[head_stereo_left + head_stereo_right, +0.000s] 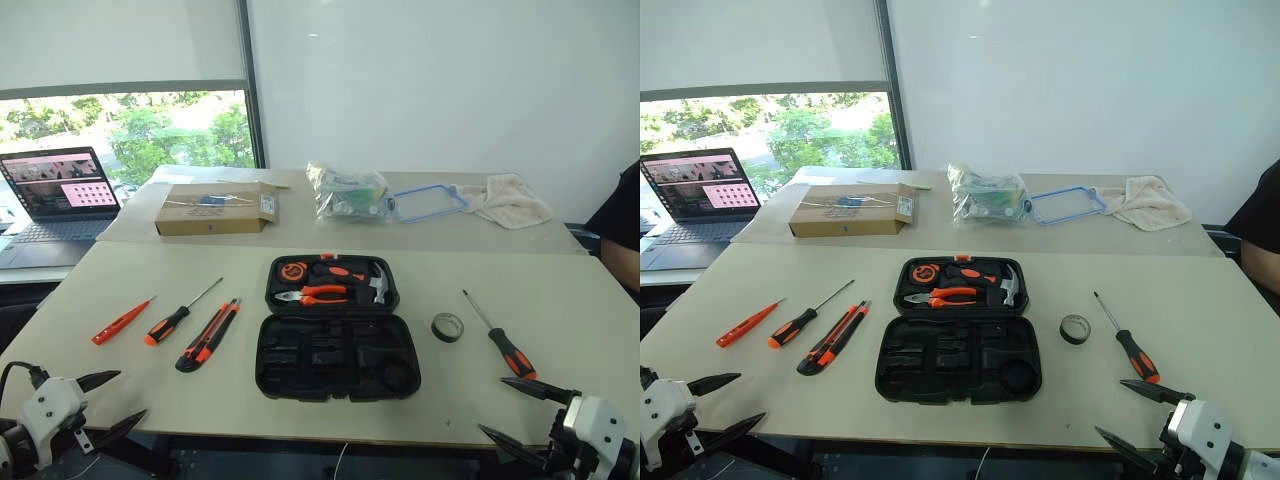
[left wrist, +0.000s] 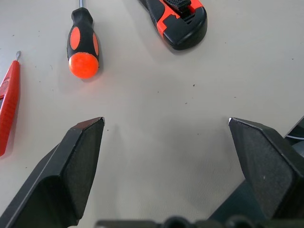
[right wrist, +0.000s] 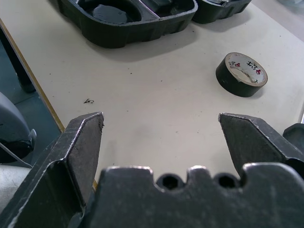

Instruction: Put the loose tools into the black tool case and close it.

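The black tool case [image 1: 337,355] lies open mid-table, with orange pliers and a hammer in its far half. Left of it lie a slim orange screwdriver [image 1: 122,320], a black-and-orange screwdriver [image 1: 168,324] and the utility knife [image 1: 208,335]. To the case's right are the small black tape roll [image 1: 447,327] and a second black-and-orange screwdriver [image 1: 510,350]. My left gripper [image 1: 110,403] hovers open at the table's near left edge, short of the screwdriver handle [image 2: 83,45] and knife end [image 2: 183,21]. At the near right edge my right gripper [image 1: 518,410] is open, with the tape roll [image 3: 241,74] ahead.
A second table behind carries a brown cardboard box [image 1: 215,208], a clear plastic bag [image 1: 348,192], a blue frame [image 1: 428,203] and a cloth [image 1: 510,198]. A laptop [image 1: 58,190] stands at the far left. A person's dark sleeve [image 1: 622,225] shows at the right edge.
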